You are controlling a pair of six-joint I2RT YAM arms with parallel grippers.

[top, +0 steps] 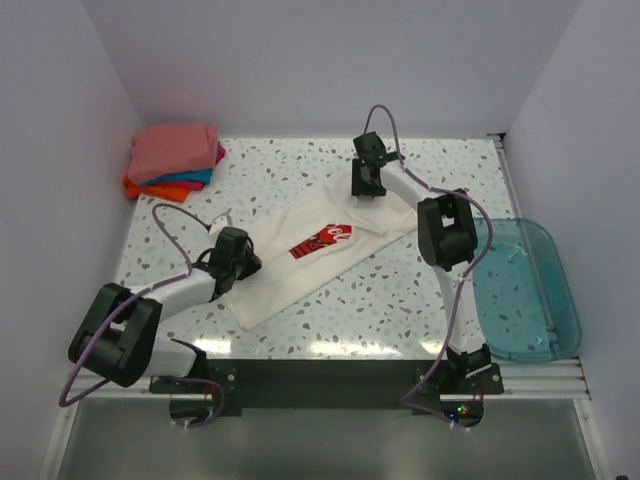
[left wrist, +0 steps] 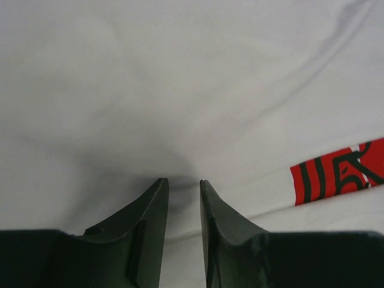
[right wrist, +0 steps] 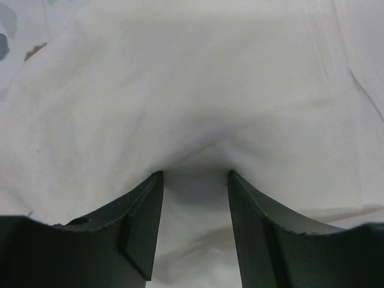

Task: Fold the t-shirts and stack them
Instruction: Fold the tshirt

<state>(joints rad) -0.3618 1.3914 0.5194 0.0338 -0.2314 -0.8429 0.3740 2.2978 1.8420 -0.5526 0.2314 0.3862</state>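
Observation:
The white t-shirt (top: 305, 255), with a red chest print (top: 322, 240), lies folded into a long strip running diagonally across the table. My left gripper (top: 232, 262) is at its lower left end. In the left wrist view its jaws stand nearly together, just over a pucker of white cloth (left wrist: 183, 180), with the red print (left wrist: 339, 171) to the right. My right gripper (top: 366, 185) is at the upper right end. Its jaws are partly apart and pressed into the cloth, with a ridge of cloth (right wrist: 195, 159) between the tips. A folded stack of salmon-pink (top: 175, 150), teal (top: 192, 178) and orange (top: 150, 190) shirts sits at the back left.
A translucent teal plastic bin (top: 522, 290) stands at the right edge of the speckled table (top: 400, 300). White walls close in the back and both sides. The arm bases are on the black rail (top: 330, 375) at the near edge.

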